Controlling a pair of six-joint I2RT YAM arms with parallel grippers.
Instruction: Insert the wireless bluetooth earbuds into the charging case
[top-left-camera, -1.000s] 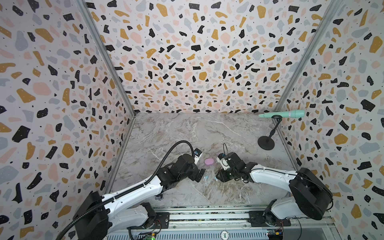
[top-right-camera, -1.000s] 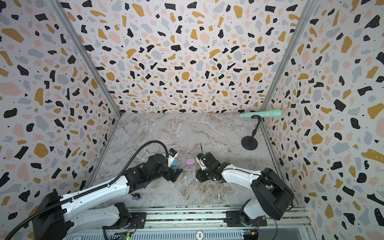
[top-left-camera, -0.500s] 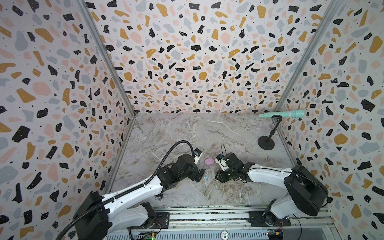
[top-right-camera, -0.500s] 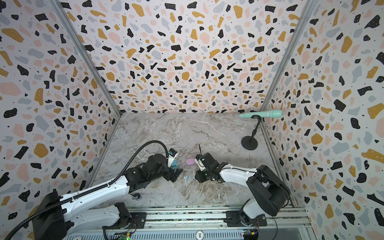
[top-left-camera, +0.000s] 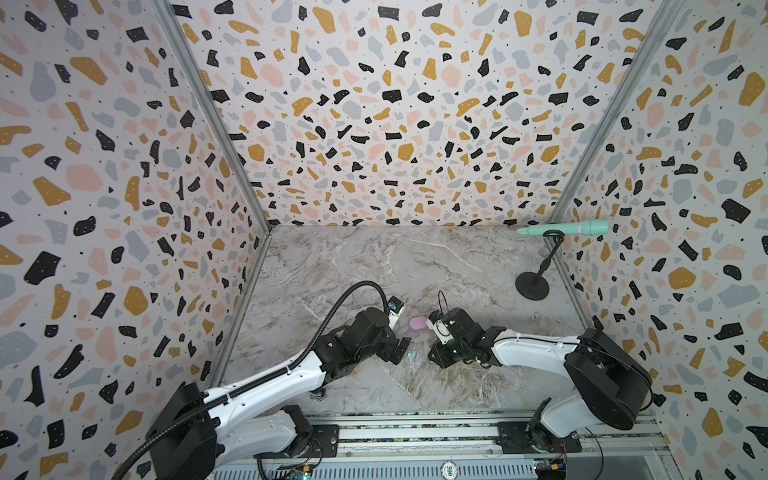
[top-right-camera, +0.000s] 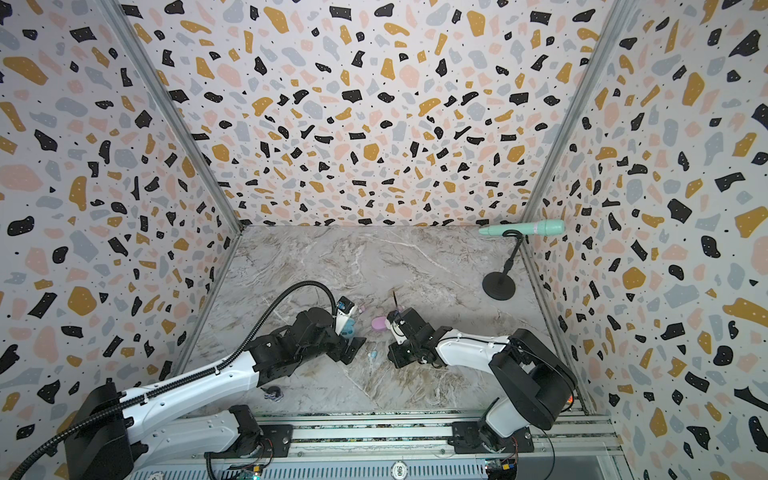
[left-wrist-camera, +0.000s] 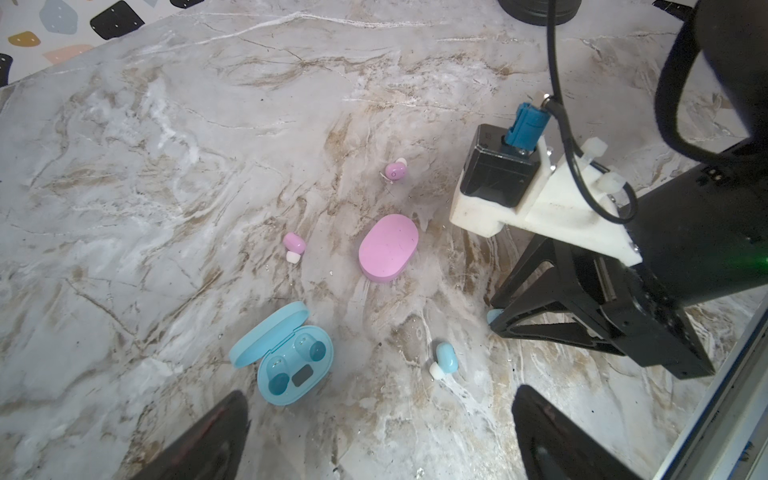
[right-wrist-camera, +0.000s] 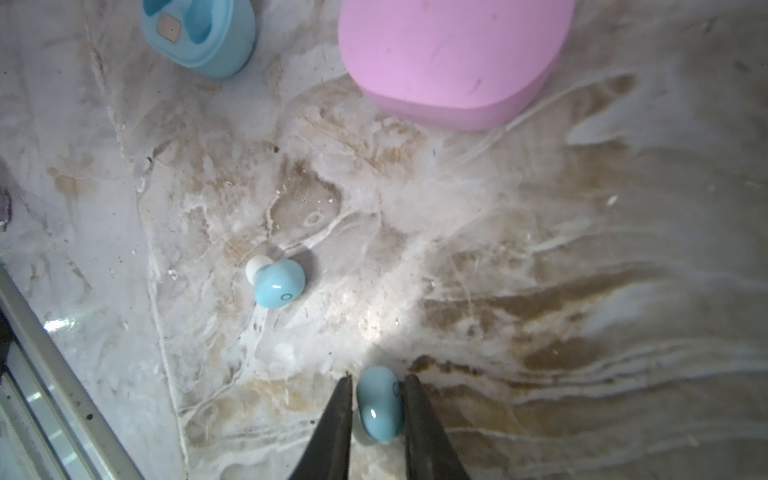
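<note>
Right gripper (right-wrist-camera: 379, 376): jaws narrow around a glossy pale-blue earbud (right-wrist-camera: 380, 405); contact unclear. Left gripper (left-wrist-camera: 380, 390) gapes wide.

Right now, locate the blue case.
In the left wrist view, the blue case sits just ahead of the left gripper, near the pink case; in a top view the case peeks out beside the left arm.

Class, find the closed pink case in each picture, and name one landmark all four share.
In a top view: pink case between left arm and right arm.
In a top view: the case, likewise between them.
Left wrist: the case near the picture's centre.
Right wrist: the case, cut by the frame edge.
Shared landmark: the loose blue earbud near it.
</note>
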